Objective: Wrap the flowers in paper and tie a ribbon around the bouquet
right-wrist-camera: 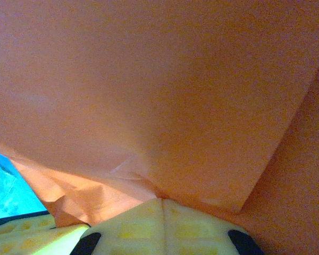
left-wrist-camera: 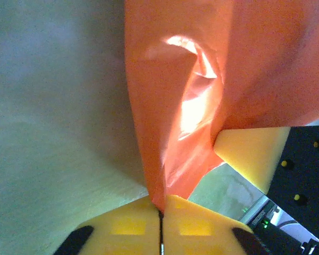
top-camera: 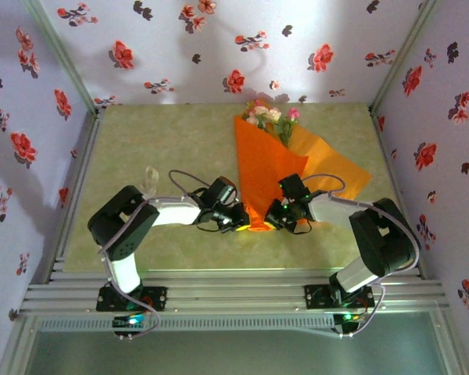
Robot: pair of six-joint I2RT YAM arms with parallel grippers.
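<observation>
L gripper [left-wrist-camera: 160,208] jaws pressed tog, pinching narrow bottom tip of orange paper [left-wrist-camera: 170,106]. R gripper [right-wrist-camera: 162,202] likewise closed, nipping paper fold just beside it. Cone lies mid table [top-camera: 164,141], flowers [top-camera: 267,116] at far wide end

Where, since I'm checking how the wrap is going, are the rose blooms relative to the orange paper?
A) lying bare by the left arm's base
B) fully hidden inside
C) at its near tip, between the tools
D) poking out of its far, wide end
D: the top view shows the pink and cream blooms poking out past the far, wide end of the orange paper.
</observation>
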